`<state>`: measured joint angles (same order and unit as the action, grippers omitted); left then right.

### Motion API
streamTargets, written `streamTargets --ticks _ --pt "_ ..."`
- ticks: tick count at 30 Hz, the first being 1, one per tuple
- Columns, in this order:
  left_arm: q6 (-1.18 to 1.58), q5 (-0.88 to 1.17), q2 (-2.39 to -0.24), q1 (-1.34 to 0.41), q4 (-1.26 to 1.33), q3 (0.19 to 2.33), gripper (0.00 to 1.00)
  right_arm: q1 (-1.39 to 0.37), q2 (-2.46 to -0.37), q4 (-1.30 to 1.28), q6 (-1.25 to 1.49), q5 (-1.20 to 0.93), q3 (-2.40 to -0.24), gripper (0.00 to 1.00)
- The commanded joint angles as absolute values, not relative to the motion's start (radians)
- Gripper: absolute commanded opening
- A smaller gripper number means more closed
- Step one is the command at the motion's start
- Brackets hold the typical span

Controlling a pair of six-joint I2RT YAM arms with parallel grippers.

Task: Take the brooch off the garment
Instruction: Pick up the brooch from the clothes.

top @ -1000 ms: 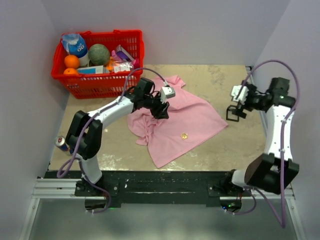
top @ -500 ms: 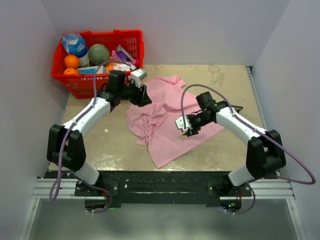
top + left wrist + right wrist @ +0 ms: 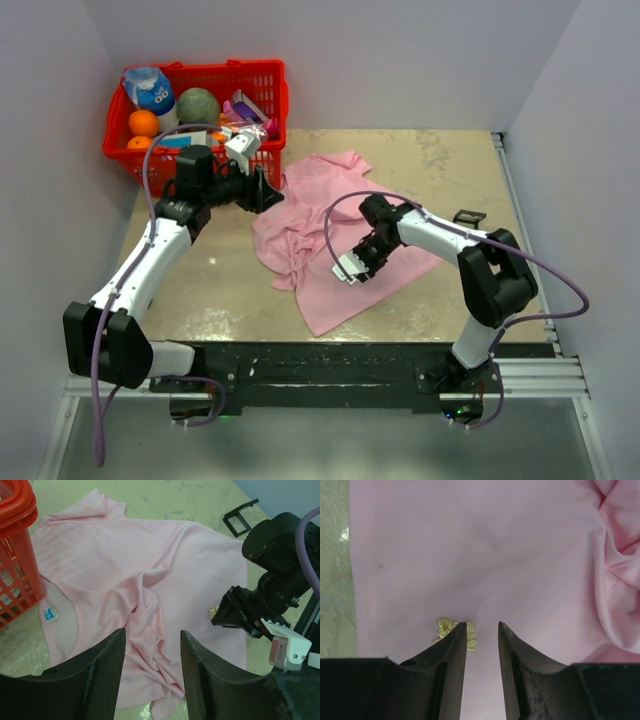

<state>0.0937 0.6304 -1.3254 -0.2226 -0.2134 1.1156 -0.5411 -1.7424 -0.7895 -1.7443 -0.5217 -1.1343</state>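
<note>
Pink cloth of the garment shows in the gap between the fingers of the right gripper, which stand narrowly apart and hold nothing. The brooch sits pinned just outside one fingertip, partly hidden behind it. Farther off, the left gripper hovers half open and empty above crumpled folds, with the red basket beside it. One second ago the right gripper hung wide open off the garment, and the left gripper hovered over the folds.
</note>
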Motion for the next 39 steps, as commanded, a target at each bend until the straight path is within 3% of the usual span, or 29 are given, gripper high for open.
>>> streamTargets --ticks 1,17,31,37,38,39 --pt "0.091 0.666 -1.305 -0.204 -0.175 1.092 0.52 -0.514 -1.721 -0.882 -1.861 -0.463 -1.195 0.35" --pt "0.098 0.698 -1.342 -0.196 -0.146 1.103 0.53 -0.486 -1.761 -0.856 -1.896 -0.396 -1.167 0.36" --pt "0.098 0.704 -1.348 -0.196 -0.144 1.097 0.53 -0.492 -1.827 -0.864 -1.922 -0.357 -1.184 0.22" --pt "0.1 0.718 -1.354 -0.196 -0.137 1.098 0.53 -0.497 -1.841 -0.842 -1.908 -0.341 -1.174 0.11" --pt "0.1 0.721 -1.356 -0.196 -0.138 1.098 0.53 -0.497 -1.839 -0.842 -1.902 -0.341 -1.173 0.02" --pt "0.088 0.727 -1.358 -0.198 -0.144 1.101 0.53 -0.499 -1.838 -0.856 -1.896 -0.345 -1.175 0.0"
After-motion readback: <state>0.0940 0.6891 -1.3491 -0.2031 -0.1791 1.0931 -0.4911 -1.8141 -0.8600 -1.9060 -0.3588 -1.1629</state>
